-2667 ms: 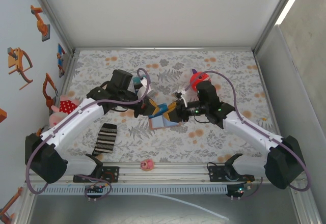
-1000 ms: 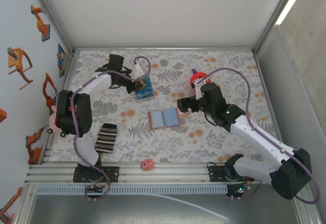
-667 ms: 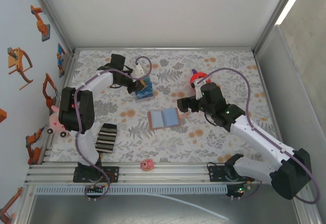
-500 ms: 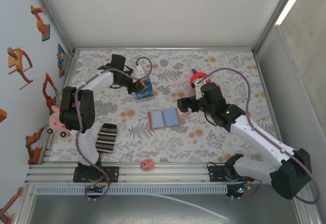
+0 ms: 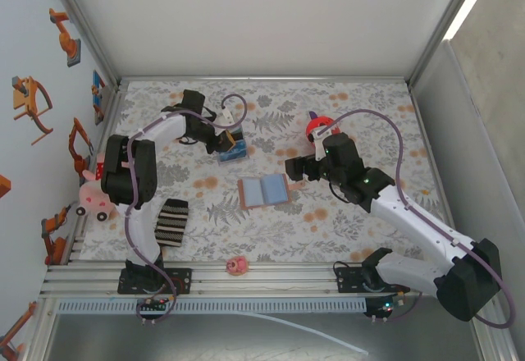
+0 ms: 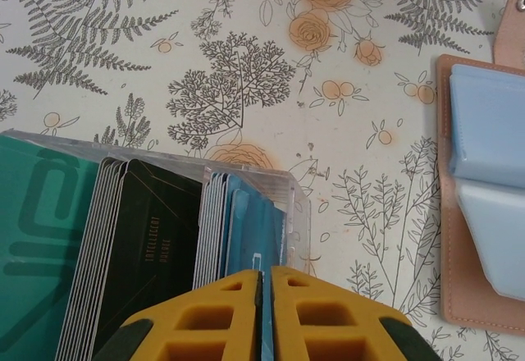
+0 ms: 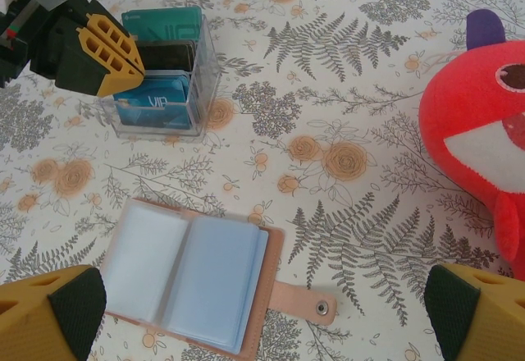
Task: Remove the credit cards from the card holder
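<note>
In the middle of the flowered table (image 5: 287,102) the card holder (image 5: 264,189) lies spread open, blue inner faces up, its snap tab (image 7: 308,303) pointing toward the right arm. From the right wrist view its pale pockets look flat and bare, though whether a card hides inside one cannot be told.

Just beyond it, toward the far left, stands a clear box (image 5: 232,146) packed with cards (image 7: 156,102) on edge: teal, black and blue. The left gripper (image 5: 225,141) is tipped down at the near blue end of that box. Its yellow fingers (image 6: 221,312) are pressed nearly together, and a thin blue line between them looks like the edge of a card. Whether they truly pinch one I cannot tell.

The right gripper (image 5: 294,169) hangs just right of the holder, spread wide with nothing in it. A red toy (image 7: 484,107) sits behind it, apart from the work.

By my reading, this is the drop-off step, with a pulled card going in among the others. The next move calls for the left fingers to part over the box and lift straight up without dragging neighbouring cards. Then the pockets need checking for anything left inside.
</note>
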